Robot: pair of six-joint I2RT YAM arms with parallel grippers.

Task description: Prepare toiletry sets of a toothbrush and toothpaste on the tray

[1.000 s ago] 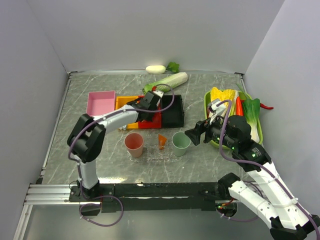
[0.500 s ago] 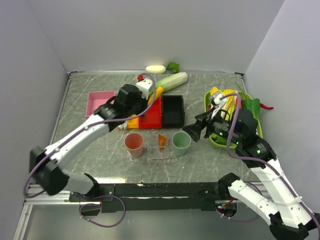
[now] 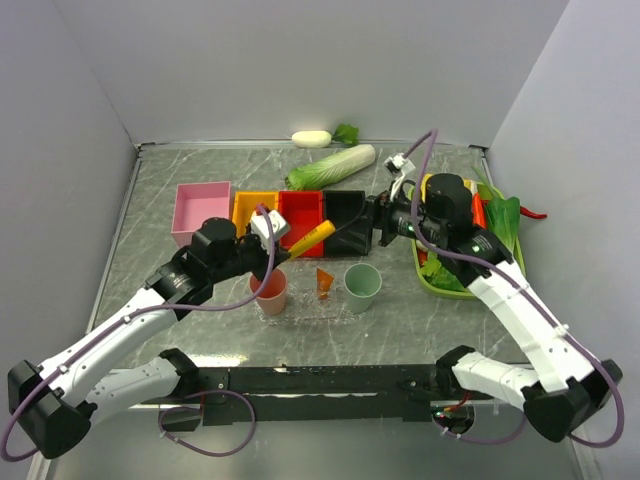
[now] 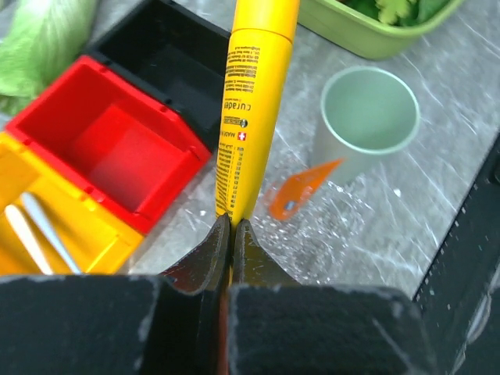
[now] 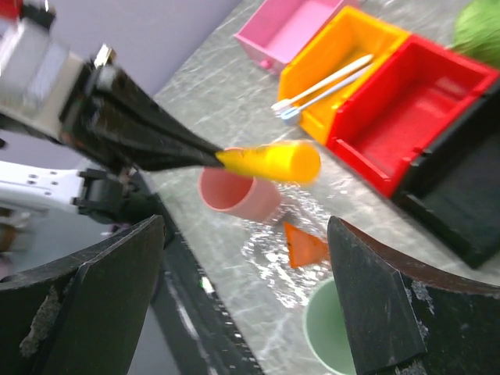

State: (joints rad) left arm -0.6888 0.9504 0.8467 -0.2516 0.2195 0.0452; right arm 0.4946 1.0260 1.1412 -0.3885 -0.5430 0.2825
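Left gripper [image 4: 232, 226] pinches yellow tube [image 4: 250, 101] above pink cup [image 3: 269, 290]. Right gripper [image 3: 382, 220] gapes near black bin [image 3: 340, 212]. Orange tube [image 4: 301, 191] lies by green cup [image 4: 366, 117].

A pink plastic cup [image 3: 269, 290] at 9 o'clock and a pale green cup [image 3: 362, 285] at 3 o'clock hem the clear speckled tray [image 3: 305, 311]. A small orange wedge tube [image 3: 324, 283] lies between them, and a long yellow tube [image 3: 312, 235] slants overhead. The grey marbled tabletop [image 3: 320, 342] at 6 o'clock lies open.
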